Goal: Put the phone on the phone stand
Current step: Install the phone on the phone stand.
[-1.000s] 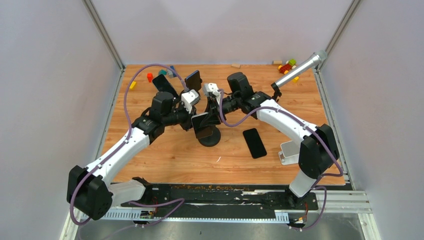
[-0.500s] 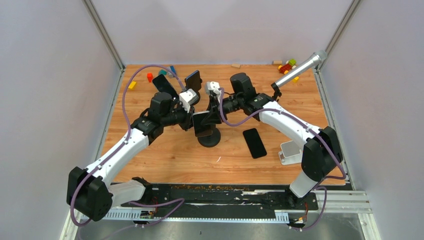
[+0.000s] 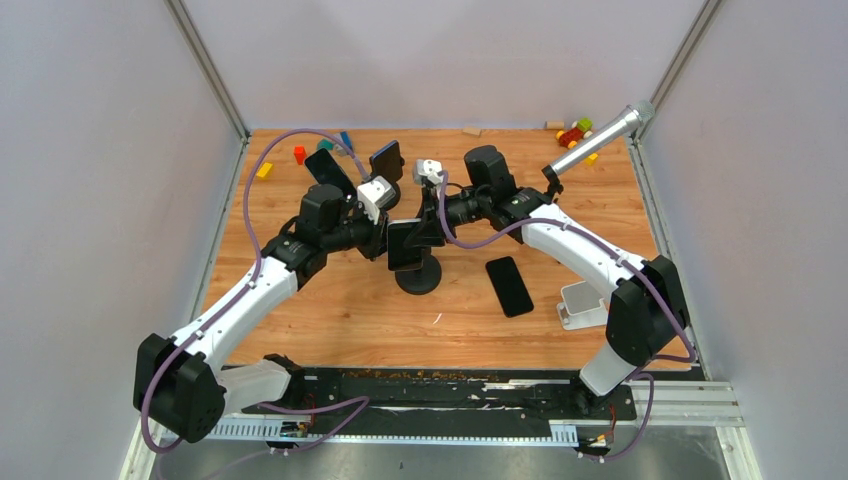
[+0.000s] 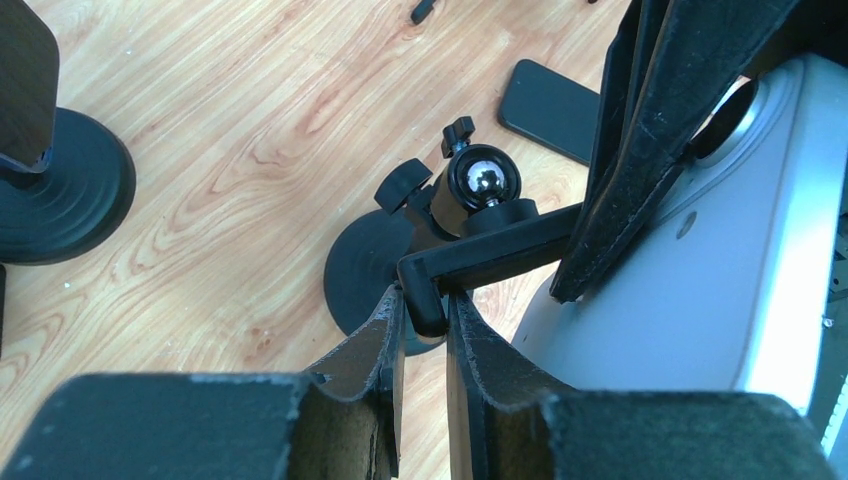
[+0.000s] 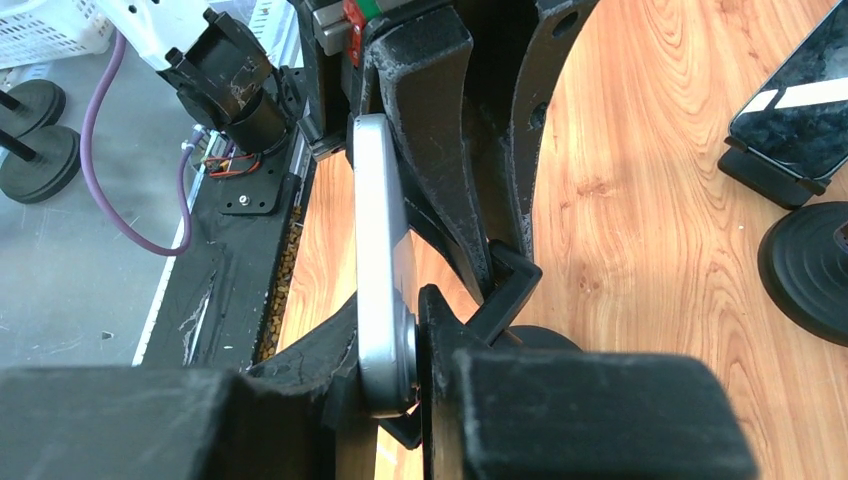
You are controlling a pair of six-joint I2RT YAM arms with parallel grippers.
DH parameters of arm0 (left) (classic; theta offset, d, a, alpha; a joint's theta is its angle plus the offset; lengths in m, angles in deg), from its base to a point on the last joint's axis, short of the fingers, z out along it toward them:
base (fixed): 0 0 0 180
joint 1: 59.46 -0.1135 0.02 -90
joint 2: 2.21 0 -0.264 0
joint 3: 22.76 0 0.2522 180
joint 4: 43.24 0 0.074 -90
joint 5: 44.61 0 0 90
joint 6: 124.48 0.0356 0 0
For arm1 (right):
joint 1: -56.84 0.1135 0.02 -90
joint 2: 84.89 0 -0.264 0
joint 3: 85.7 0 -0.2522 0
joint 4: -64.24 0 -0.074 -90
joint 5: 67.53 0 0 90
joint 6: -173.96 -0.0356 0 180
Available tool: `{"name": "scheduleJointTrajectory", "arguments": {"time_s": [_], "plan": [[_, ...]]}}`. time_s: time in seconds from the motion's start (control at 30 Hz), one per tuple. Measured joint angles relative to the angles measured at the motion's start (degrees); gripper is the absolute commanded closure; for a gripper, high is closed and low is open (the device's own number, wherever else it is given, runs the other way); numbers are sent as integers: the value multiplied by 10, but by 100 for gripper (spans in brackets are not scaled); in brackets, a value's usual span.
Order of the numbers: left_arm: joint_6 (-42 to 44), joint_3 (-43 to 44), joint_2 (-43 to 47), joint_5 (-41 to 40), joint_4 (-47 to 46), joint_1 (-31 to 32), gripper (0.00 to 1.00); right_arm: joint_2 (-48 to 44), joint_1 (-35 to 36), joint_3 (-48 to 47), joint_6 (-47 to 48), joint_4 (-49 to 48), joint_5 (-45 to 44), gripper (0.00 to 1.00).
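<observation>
Over the desk (image 3: 330, 300), left fingers (image 4: 372, 345) clamp the stand (image 4: 490, 240) bracket, right fingers (image 5: 445, 350) pinch the phone (image 5: 383, 240) (edge-on); best seat it squarely, slowly.

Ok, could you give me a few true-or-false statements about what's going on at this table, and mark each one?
1. The right gripper grips a phone. True.
2. The left gripper hangs open, touching nothing. False: its fingers pinch the black bracket of the phone stand.
3. A second phone lies flat on the table. True.
4. The tabletop is glass. False: it is wood.
5. No other stand carries a phone. False: a back stand holds one.
</observation>
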Motion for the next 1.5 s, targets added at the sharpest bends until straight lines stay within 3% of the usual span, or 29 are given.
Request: {"name": "scheduleJointTrajectory", "arguments": {"time_s": [0.9,1.5], "plan": [[26,-5,13,-24,-9,-3,100,-5,-1,-33,-66,79,-97,100],[27,-1,19,-112,-7,39,100,3,3,-77,-99,154,-178,100]]}}
